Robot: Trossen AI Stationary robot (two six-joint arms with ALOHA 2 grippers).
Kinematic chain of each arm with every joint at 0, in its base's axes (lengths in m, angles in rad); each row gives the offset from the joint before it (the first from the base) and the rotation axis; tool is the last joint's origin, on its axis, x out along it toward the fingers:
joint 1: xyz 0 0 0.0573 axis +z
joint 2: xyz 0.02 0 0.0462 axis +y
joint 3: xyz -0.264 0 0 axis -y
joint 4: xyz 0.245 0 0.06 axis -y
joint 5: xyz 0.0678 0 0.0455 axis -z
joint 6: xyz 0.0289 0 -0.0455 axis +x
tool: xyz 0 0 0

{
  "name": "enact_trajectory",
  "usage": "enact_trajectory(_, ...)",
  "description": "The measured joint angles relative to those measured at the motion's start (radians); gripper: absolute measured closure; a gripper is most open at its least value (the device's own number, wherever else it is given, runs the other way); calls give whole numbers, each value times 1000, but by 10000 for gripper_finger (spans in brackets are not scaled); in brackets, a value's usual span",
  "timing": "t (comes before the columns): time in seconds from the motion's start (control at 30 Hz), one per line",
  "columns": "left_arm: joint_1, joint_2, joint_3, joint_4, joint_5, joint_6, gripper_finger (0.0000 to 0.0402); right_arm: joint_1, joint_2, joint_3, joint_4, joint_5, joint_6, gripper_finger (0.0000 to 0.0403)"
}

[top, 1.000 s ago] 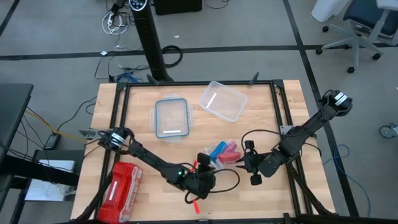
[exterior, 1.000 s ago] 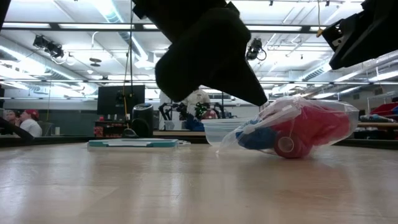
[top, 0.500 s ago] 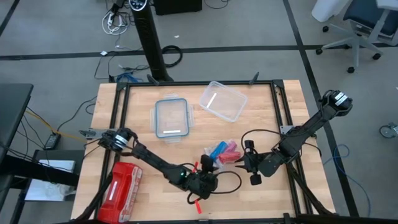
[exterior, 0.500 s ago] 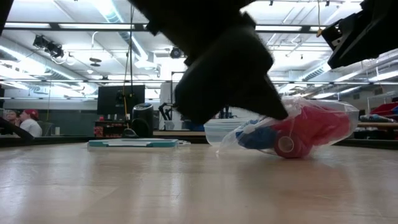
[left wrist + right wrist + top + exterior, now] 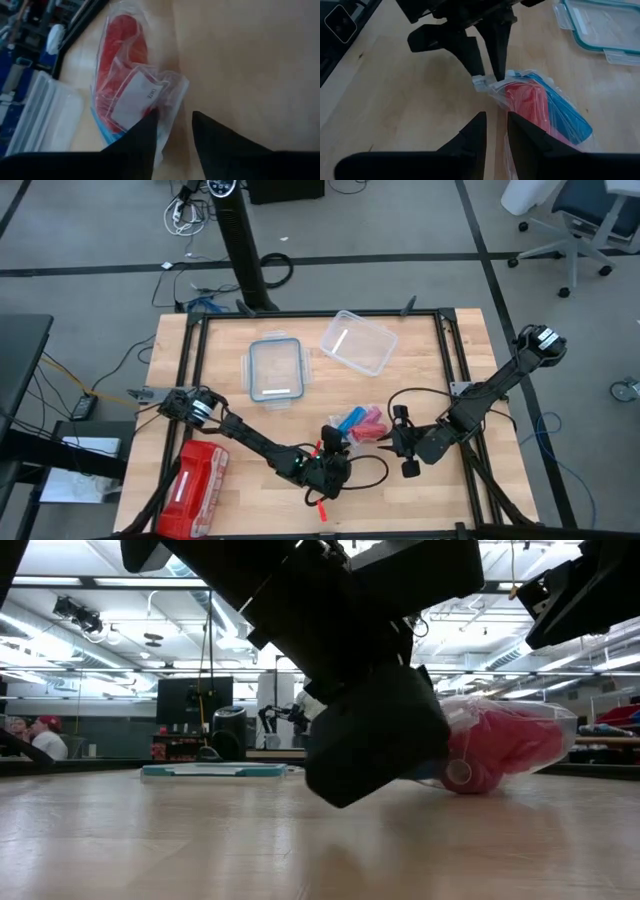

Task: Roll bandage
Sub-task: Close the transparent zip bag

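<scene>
The bandage (image 5: 565, 112) lies sealed inside a clear plastic bag (image 5: 150, 95) with the red-pink rolls (image 5: 527, 102), near the middle of the table (image 5: 420, 500), so it is not yet free to be rolled. The left gripper (image 5: 482, 67) is down at the bag's corner, its two fingers parted with the thin edge of the plastic between the tips; whether they actually pinch it I cannot tell. The right gripper (image 5: 495, 127) hovers just beside the bag on the other side, fingers a narrow gap apart and holding nothing.

Further from the bag sit a teal-rimmed lid (image 5: 274, 369) and a clear container (image 5: 358, 342), and the red pouch (image 5: 195, 485) lies well away, towards the left arm's base.

The likely trouble is the slippery film: a pinch on so little plastic could slide off, or drag the whole bag across the wood instead of opening it. The two grippers also work close together and could knock each other.
</scene>
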Motion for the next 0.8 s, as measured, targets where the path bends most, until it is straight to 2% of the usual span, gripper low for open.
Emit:
enact_trajectory(0.1,0,0,0,7,-50,-18,315,0,0,0,1,0,0,328)
enact_trajectory(0.23,0,0,0,37,-74,-29,388,0,0,0,3,0,0,328)
enact_trajectory(0.43,11,-1,22,71,-62,-48,398,11,0,0,67,15,-68,335)
enact_trajectory(0.57,28,-28,86,37,2,-56,400,13,0,0,112,31,-134,341)
enact_trajectory(0.8,89,-48,273,-250,224,-174,401,8,-42,64,70,29,-164,324)
